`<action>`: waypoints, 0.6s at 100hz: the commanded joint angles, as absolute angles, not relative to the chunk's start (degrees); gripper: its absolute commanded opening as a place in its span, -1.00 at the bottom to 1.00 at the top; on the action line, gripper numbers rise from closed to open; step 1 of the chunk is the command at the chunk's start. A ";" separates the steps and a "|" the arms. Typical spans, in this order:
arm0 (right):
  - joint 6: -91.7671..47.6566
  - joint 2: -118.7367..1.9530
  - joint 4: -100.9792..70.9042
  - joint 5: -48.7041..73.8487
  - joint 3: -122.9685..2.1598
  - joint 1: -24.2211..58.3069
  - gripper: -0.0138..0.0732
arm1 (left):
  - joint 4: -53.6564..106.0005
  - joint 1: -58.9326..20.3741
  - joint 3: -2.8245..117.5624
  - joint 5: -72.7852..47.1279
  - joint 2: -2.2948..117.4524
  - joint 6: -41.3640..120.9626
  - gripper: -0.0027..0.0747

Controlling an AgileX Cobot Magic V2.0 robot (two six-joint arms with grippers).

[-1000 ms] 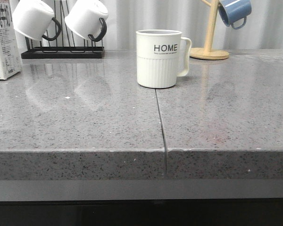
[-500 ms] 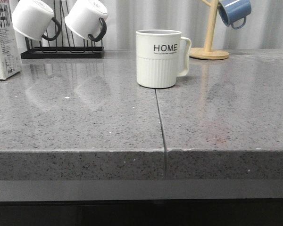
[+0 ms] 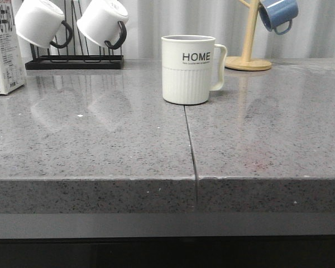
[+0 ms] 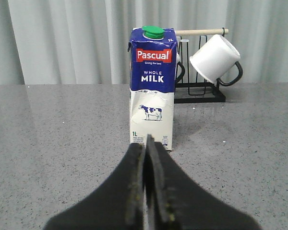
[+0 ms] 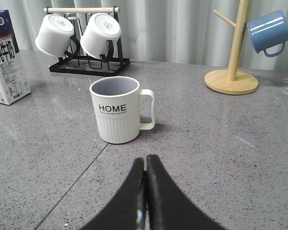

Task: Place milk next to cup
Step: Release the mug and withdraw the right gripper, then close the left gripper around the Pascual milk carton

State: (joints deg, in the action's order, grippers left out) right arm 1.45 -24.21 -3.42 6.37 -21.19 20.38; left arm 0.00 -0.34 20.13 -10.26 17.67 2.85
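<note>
Milk [image 4: 152, 91] x1, HOME cup [image 3: 188, 69] x1, 2 white mugs [image 5: 79, 34], 1 blue mug [image 5: 267, 31]

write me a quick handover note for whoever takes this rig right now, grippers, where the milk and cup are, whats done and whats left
Left gripper: shut, empty, pointed at the milk, short of it.
Right gripper: shut, empty, in front of the cup.
Milk stands upright at the counter's far left; cup stands mid-counter, handle to the right, well apart from it.
Done: nothing grasped.
Left: open left gripper, grasp milk, set it beside cup.
</note>
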 commanded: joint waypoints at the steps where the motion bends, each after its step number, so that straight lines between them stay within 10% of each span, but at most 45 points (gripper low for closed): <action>1: 0.94 -24.32 -3.38 2.23 -22.72 20.37 -0.84 | 0.00 -0.62 25.37 -6.89 23.55 2.71 -0.98; 23: 0.94 -24.32 -3.38 2.23 -22.72 20.37 -0.84 | -0.34 -0.62 33.15 -6.35 38.68 2.71 -0.85; 49: 0.94 -24.32 -3.38 2.23 -22.72 20.37 -0.84 | 1.98 -0.62 38.32 0.49 51.78 2.71 0.87; 60: 0.94 -24.32 -3.38 2.23 -22.72 20.37 -0.84 | 2.13 -0.62 39.43 5.31 56.49 2.71 0.80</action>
State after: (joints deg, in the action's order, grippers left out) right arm 1.45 -24.21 -3.42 6.37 -21.19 20.38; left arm 1.34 -0.34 36.81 -2.87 54.18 2.85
